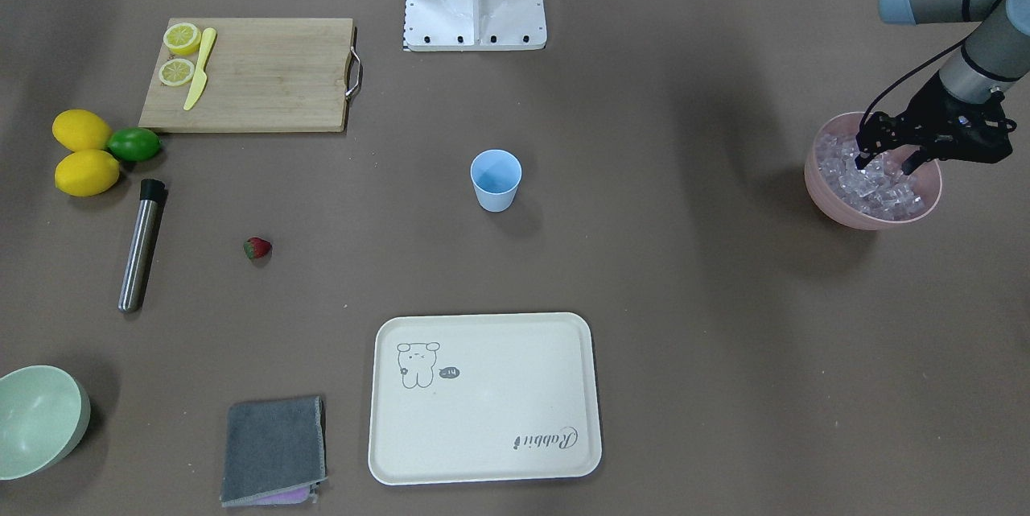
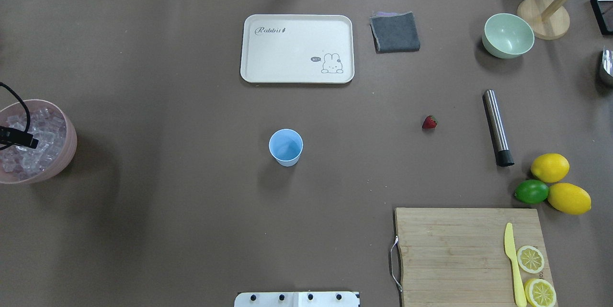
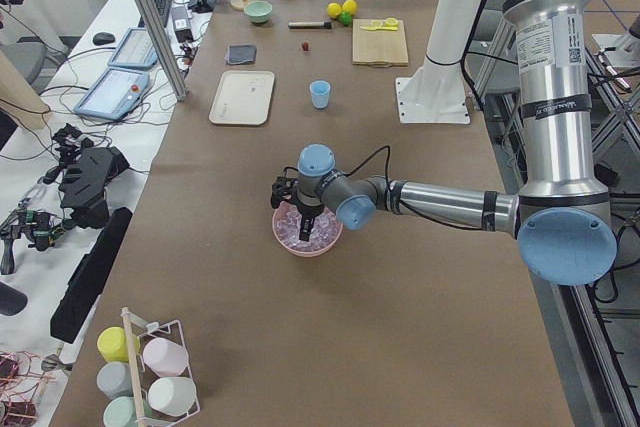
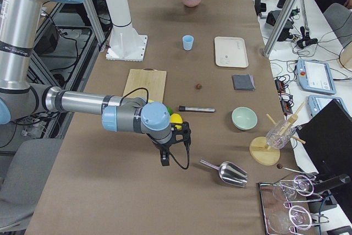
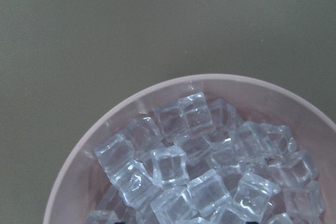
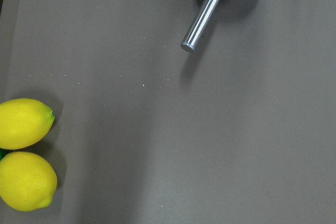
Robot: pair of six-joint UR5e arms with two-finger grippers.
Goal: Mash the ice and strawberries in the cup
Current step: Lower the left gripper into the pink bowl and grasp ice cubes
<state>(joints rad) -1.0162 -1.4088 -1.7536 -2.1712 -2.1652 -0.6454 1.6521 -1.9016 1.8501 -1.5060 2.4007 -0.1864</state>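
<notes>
1. Right gripper (image 4: 164,160): it is shown only small, in the right-side view, hung well up over the counter (image 4: 110,202) just beside the lemons (image 6: 23,124). The jaws are spread wide.
2. Metal scoop (image 6: 210,14): its bowl is cut off by the top edge of the right wrist view, and only the handle is fully shown.
3. Left gripper (image 1: 885,167): it is mostly cut off at the overhead view's left edge. In the front view the jaws are seen spread, tips down in the pink bowl (image 1: 837,206). Contact with any cube cannot be made out.
4. The pink bowl is filled with the ice (image 1: 873,190), clear cubes heaped close to the rim. It is set at the counter's end on the robot's left, well apart from the cup (image 1: 496,180).
5. The cup is stood upright at mid-counter, and only its blue bottom is seen inside.
6. Strawberry (image 1: 257,248): it is laid on bare counter between the cup and a steel cylinder (image 1: 141,246), outside every container.
7. Pale-green bowl (image 1: 36,419): it is partly cut off by the front view's edge.
</notes>
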